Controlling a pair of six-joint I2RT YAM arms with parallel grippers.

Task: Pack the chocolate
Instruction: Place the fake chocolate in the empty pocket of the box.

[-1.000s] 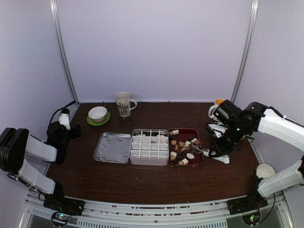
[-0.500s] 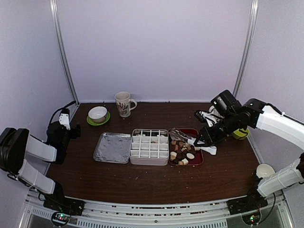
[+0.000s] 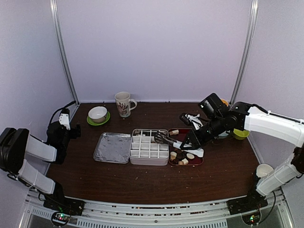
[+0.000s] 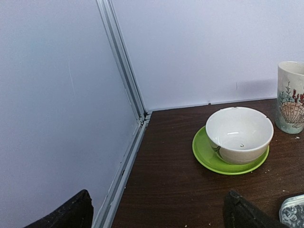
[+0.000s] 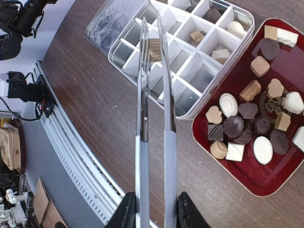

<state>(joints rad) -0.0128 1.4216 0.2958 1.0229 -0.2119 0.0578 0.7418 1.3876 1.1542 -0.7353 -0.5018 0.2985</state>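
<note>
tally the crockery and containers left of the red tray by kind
mug: 1
bowl: 1
saucer: 1
silver tray: 1
divided box: 1
total: 5

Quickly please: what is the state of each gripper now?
Left gripper: open, empty.
Right gripper: shut on the tongs, which pinch a tan chocolate.

Dark wooden table [image 3: 142,183] occupies the lower half of the frame. Pale lilac walls [image 3: 156,47] enclose it at rear and both sides. Metal posts [image 3: 64,52] mark the rear corners. Lighting even.
</note>
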